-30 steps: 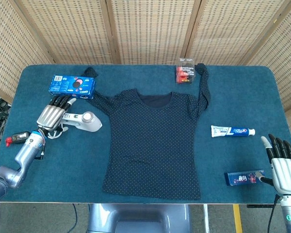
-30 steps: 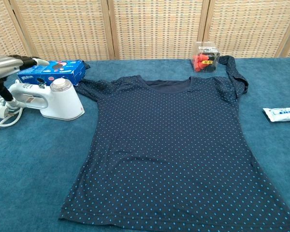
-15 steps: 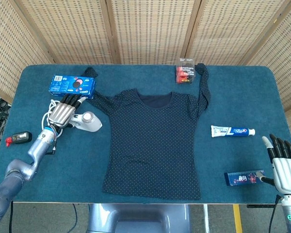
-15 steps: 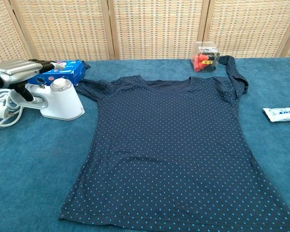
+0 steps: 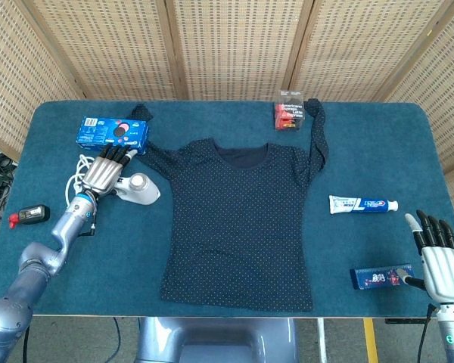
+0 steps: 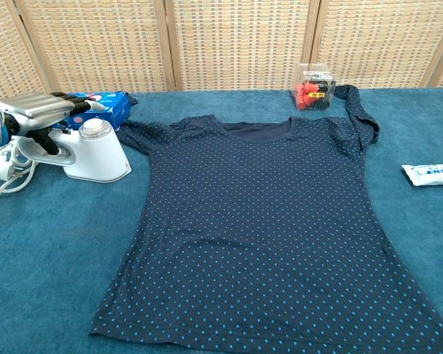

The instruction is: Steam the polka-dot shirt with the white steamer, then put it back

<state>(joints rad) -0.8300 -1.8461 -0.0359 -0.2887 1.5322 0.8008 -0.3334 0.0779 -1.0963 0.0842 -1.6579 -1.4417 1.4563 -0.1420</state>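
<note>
The dark polka-dot shirt (image 5: 238, 219) lies flat in the middle of the table, and fills most of the chest view (image 6: 273, 228). The white steamer (image 5: 138, 188) stands upright just left of the shirt's sleeve, its silver cap up (image 6: 97, 153). My left hand (image 5: 104, 172) lies flat over the steamer's handle, fingers stretched out towards the blue box, thumb hanging beside the handle (image 6: 35, 110); it does not grip. My right hand (image 5: 439, 261) is open at the table's front right corner, fingers straight, holding nothing.
A blue biscuit box (image 5: 113, 132) sits behind the steamer. The white cord (image 6: 4, 169) coils to its left. A red-and-clear box (image 5: 290, 116) is by the far sleeve. A toothpaste tube (image 5: 363, 204) and a small blue pack (image 5: 380, 277) lie right. A black-and-red item (image 5: 26, 215) is far left.
My left hand has slid right and forward from beside the steamer until it lies over its handle. The steamer, the shirt and my right hand have stayed put.
</note>
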